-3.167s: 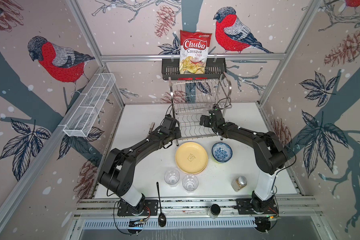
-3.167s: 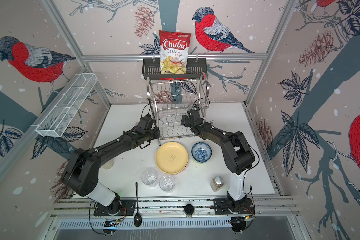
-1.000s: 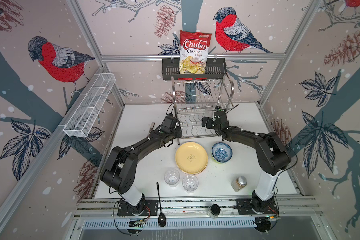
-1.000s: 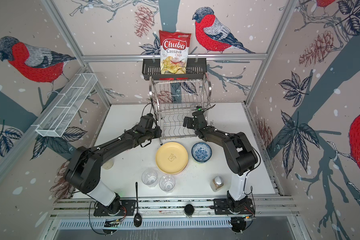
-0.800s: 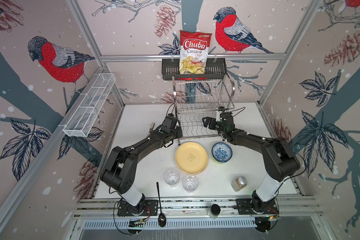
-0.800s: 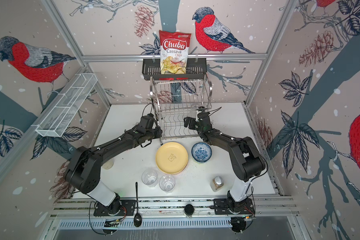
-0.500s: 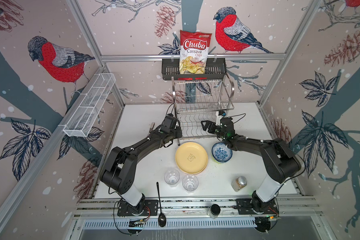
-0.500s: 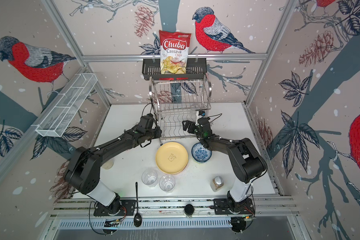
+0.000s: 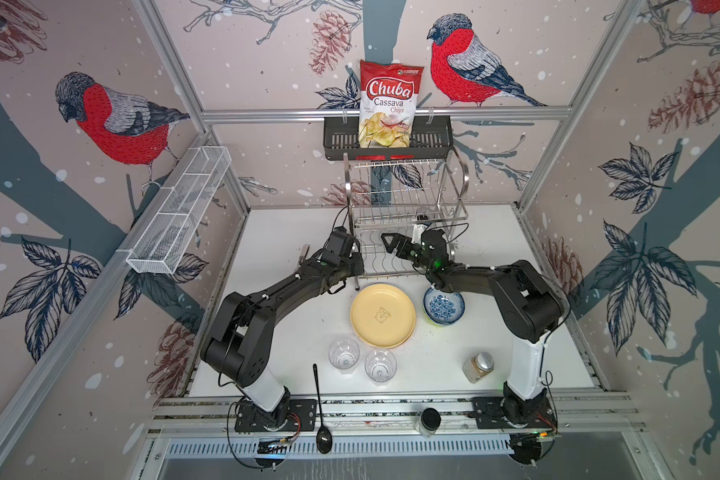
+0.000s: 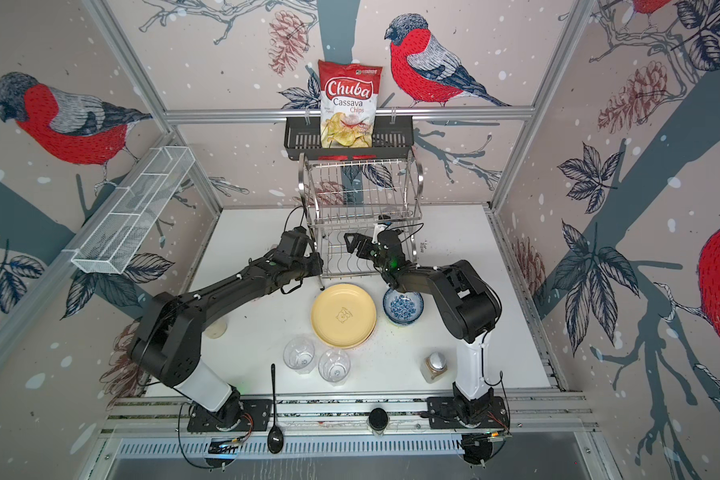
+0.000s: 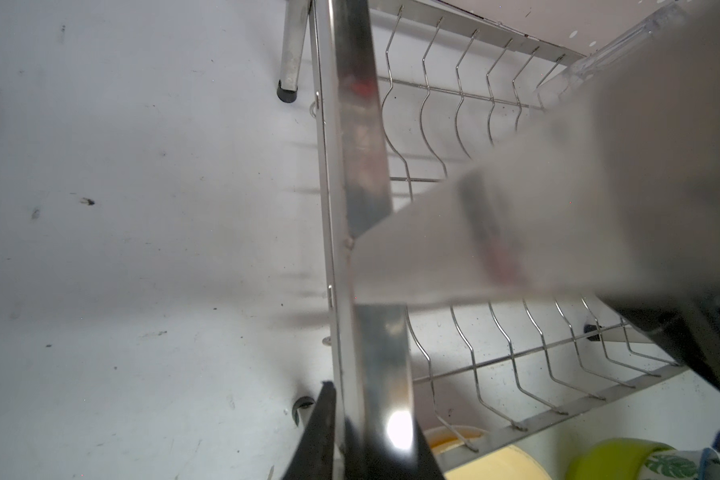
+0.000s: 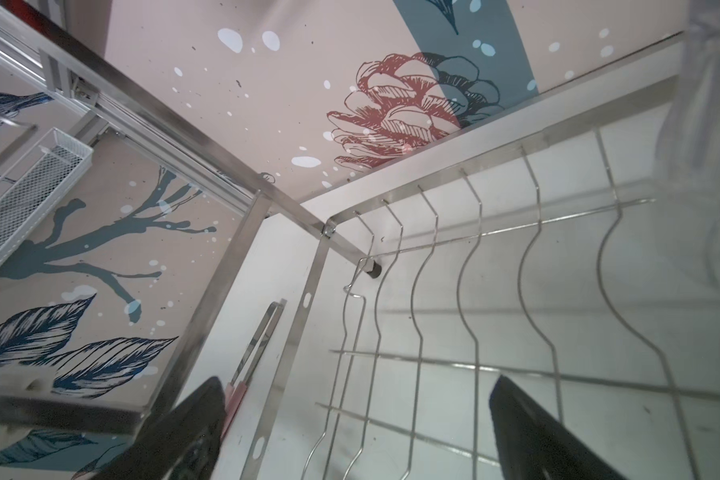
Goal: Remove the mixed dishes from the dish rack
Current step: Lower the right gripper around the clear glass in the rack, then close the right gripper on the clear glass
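- Left claw (image 11: 366,419) is clamped on the rack's (image 9: 408,195) near-left upright.
- Right claw (image 9: 393,247) gapes wide, empty, inside the lower tier.
- Rack stands mid back edge of the worktop (image 9: 292,332), plate (image 9: 383,316) just before it.

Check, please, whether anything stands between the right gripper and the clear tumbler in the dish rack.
Nothing visible does. In the right wrist view the clear tumbler is in the dish rack, off to one side of the open right gripper, with only the rack's bare wires beneath the gap between them.
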